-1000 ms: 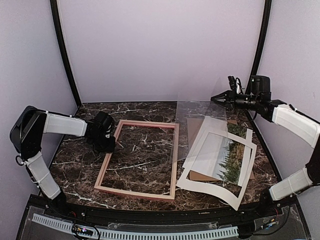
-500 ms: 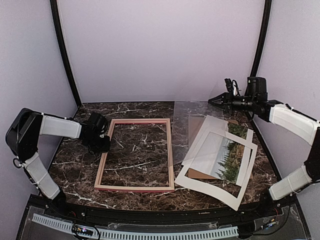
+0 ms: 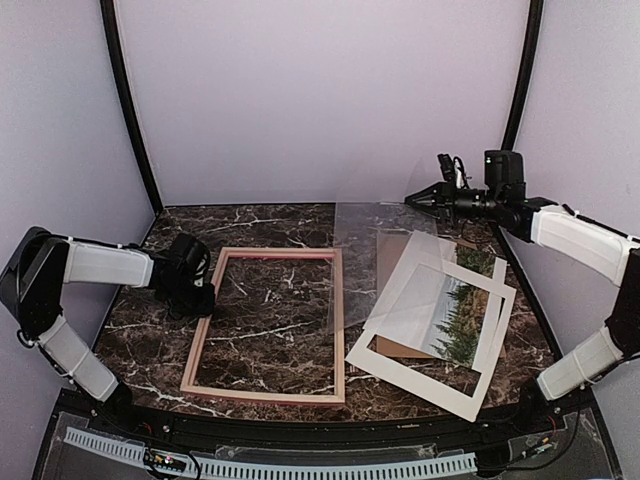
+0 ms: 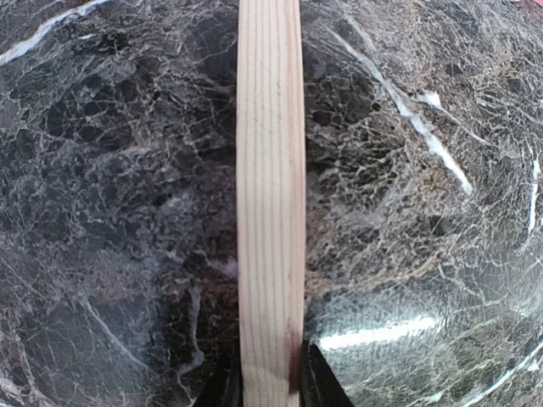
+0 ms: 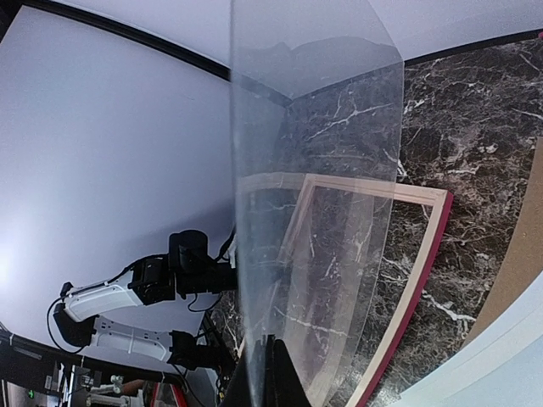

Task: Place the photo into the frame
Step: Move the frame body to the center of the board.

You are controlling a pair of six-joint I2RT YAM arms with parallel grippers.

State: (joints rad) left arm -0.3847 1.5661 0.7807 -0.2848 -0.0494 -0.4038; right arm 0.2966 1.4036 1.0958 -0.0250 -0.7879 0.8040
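Top view: I see the frame [image 3: 262, 393] flat on the table [image 3: 280, 225], the photo [image 3: 455, 320] right of it under a white mat [image 3: 410, 378]. Left wrist: my left jaws clamp the frame's [image 4: 270, 195] rail. Right wrist: right jaws pinch a clear sheet [image 5: 314, 170].

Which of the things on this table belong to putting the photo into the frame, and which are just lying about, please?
In the job: pink-red wooden picture frame, gripped by the left gripper; paper photo of conifers; clear rectangular sheet, held up by the right gripper.
Also in the job: flat white mat border on the photo; brown cardboard backing board underneath. Lying about: nothing.
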